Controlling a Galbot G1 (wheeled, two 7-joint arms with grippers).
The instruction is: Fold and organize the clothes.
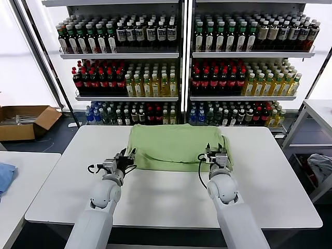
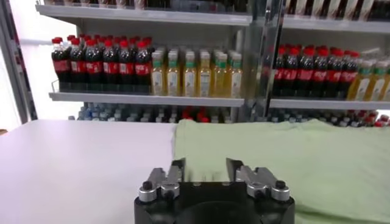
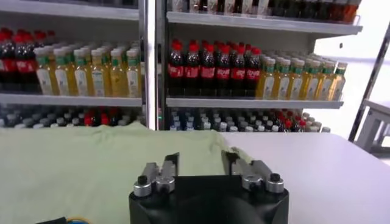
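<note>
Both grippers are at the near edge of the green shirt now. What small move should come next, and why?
Probably both arms should draw back a little toward the robot. The left gripper and right gripper stand open at the near edge of the green shirt, holding nothing, and the shirt lies folded over on the white table, so a clear look helps before the next fold.

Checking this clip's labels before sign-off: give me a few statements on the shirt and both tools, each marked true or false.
1. The green shirt lies on the white table. True.
2. The left tool holds the shirt lifted. False: its fingers are open at the shirt's left edge.
3. The right tool is open at the shirt's right edge. True.
4. The shirt hangs off the table's front. False: it lies toward the far side.
</note>
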